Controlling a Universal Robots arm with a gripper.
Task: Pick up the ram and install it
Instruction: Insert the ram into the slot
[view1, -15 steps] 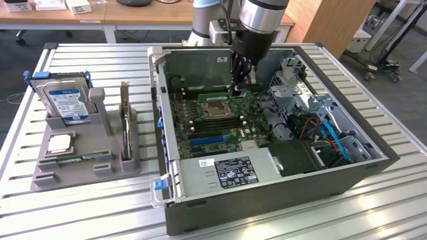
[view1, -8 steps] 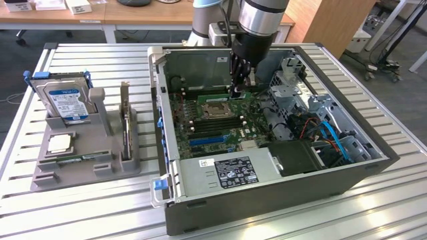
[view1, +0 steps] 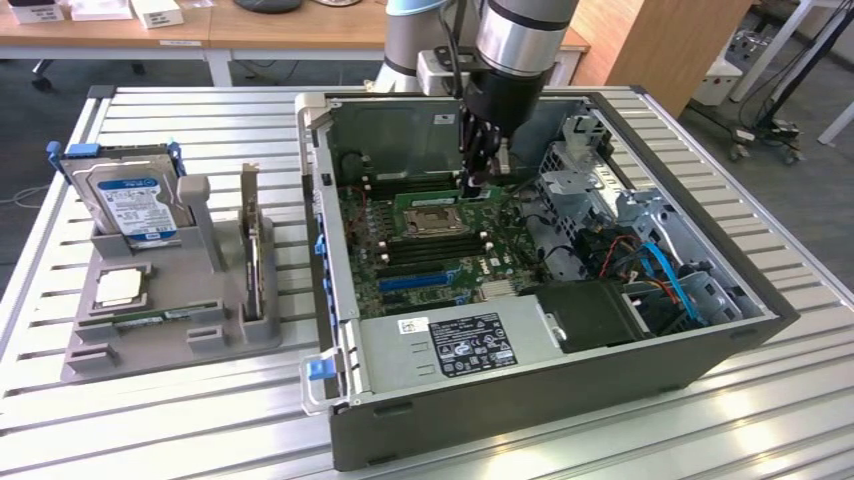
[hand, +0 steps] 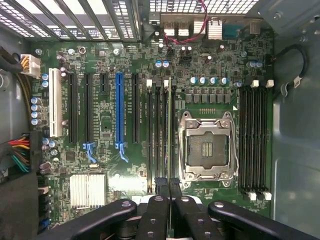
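The gripper (hand: 170, 189) is down inside the open computer case (view1: 747, 335), its jaws pinched almost together on the ram (hand: 170, 131). In the wrist view the ram appears edge-on, as a thin line running away from the black fingertips (hand: 162, 187). It is lined up with the memory slots (hand: 157, 135) just beside the processor socket (hand: 207, 146), whose frame is empty. I cannot tell whether its lower edge is already in a slot or just above one.

In the exterior view the gripper (view1: 481, 182) hangs over the far part of the motherboard (view1: 441, 262). The case also holds a labelled power supply (view1: 454, 345) at its near end, and a metal drive cage with blue cables (view1: 671, 275) on the exterior view's right.

On the exterior view's left, a grey holder (view1: 200, 340) on the slatted table (view1: 174, 420) carries a hard drive (view1: 130, 203) standing at its far end, an expansion card (view1: 250, 232) on edge, and a square silver chip (view1: 120, 288) lying flat. A narrow greenish strip (view1: 167, 318) lies in its near groove, too small to make out.
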